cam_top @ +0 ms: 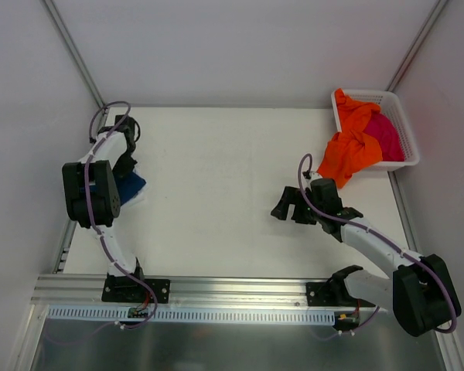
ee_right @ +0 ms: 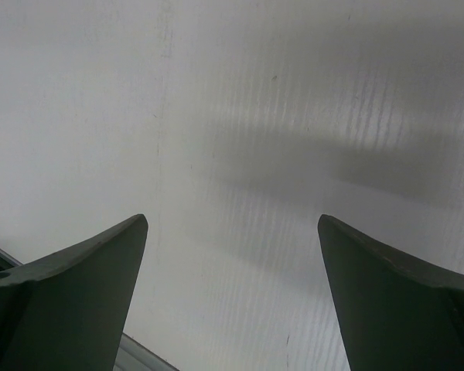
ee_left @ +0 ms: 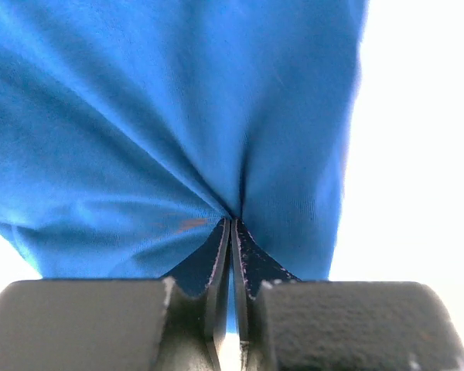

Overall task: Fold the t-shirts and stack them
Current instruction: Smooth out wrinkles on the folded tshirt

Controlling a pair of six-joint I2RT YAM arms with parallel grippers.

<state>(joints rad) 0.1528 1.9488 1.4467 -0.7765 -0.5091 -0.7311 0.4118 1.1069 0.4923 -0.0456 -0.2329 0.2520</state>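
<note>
Blue t-shirt (ee_left: 178, 116) is folded at the left edge of the table (cam_top: 216, 170). The left gripper (ee_left: 232, 224) is pressed together on a fold of it. Cloth looks soft, light and limp and will likely sag; better held at shoulders or hem corners. Right gripper (ee_right: 232, 220) is spread wide over bare table, holding nothing. Orange t-shirt (cam_top: 352, 151) and magenta t-shirt (cam_top: 387, 135) sit in the white basket (cam_top: 398, 116), far right. No readable labels or print.

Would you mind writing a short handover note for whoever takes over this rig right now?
Left gripper: shut on the blue tee, at the left edge of the table.
Right gripper: open, empty, over bare table.
Orange tee spills over the rim of the basket; magenta tee lies inside it.
Done: blue tee folded, on a folded white one.
Left: settle the blue tee on the stack, then fetch, fold and stack the others.
</note>
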